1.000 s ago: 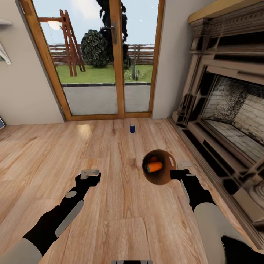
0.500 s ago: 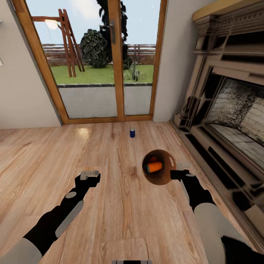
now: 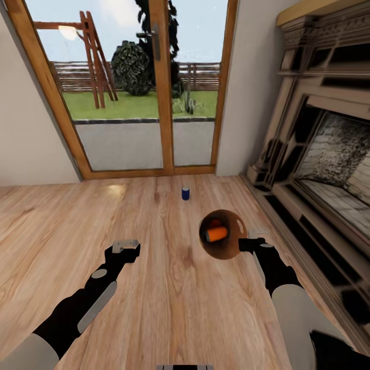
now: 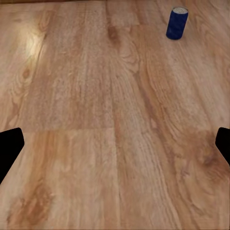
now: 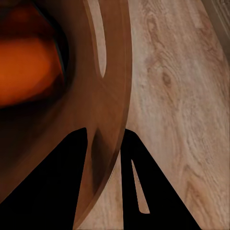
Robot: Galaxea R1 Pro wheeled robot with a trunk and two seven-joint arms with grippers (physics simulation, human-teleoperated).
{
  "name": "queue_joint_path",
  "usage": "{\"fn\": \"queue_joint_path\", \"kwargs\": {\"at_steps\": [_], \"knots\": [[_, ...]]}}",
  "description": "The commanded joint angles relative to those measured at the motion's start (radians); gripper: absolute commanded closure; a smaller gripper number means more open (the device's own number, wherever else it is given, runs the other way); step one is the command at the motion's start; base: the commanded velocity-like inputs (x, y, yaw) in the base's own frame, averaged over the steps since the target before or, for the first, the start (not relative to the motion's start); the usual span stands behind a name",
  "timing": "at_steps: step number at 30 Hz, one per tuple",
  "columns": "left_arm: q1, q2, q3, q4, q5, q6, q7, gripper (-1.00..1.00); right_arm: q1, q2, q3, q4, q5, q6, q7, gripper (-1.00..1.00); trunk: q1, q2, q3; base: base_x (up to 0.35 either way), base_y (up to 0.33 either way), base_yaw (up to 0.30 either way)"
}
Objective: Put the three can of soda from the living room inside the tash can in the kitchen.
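While both black arms reach forward low over the wood floor point(image 3: 154, 288), the right tool point(image 3: 245, 243) is clamped on the rim of the tash can point(image 3: 234, 241), holding it up off the boards with its coppery brown inside turned toward the head camera. From the right wrist view the two dark fingers point(image 5: 136, 182) sit either side of the thin brown wall of the bin point(image 5: 103, 96), one inside and one outside. Two orange cans lie inside it: one orange can point(image 3: 215, 234) on its side across the middle, and a second orange can point(image 3: 215, 223) just behind, partly hidden by the first. In the right wrist view an orange shape point(image 5: 26, 69) shows blurred within the bin.

On the other side, the left tool point(image 3: 127, 247) hangs empty above the floor with its fingers apart; in the left wrist view the dark fingertips point(image 4: 9, 148) show at opposite edges with bare boards between them.

Farther ahead, the dark blue can point(image 3: 185, 193) stands upright on the floor, well apart from both tools and near the door; it also shows in the left wrist view point(image 4: 177, 23) with a silvery top.

Beyond it is a wood-framed glass door point(image 3: 164, 87) looking onto a lawn, a bush and a wooden frame. At the right side stands the ornate fireplace point(image 3: 329, 149).
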Motion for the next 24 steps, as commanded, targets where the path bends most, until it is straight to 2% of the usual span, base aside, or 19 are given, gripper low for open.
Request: {"fn": "queue_joint_path", "kwargs": {"at_steps": [1,13,24], "knots": [[0.000,0.000,0.000,0.000,0.000,0.000,-0.001,-1.00,-0.001,0.000,0.000,-0.002,-0.007,0.000,0.003,1.00,0.000,0.000,0.000,0.319,0.040,0.000],[0.000,-0.001,0.000,0.000,0.001,0.001,-0.006,-1.00,-0.001,0.001,0.000,-0.002,-0.007,0.000,0.003,1.00,0.000,0.000,0.000,0.297,0.134,-0.025],[0.000,0.000,0.000,0.000,0.001,0.000,-0.003,-1.00,-0.001,0.001,0.000,-0.002,-0.007,0.000,0.003,1.00,0.000,0.000,0.002,0.275,0.177,-0.189]]}}
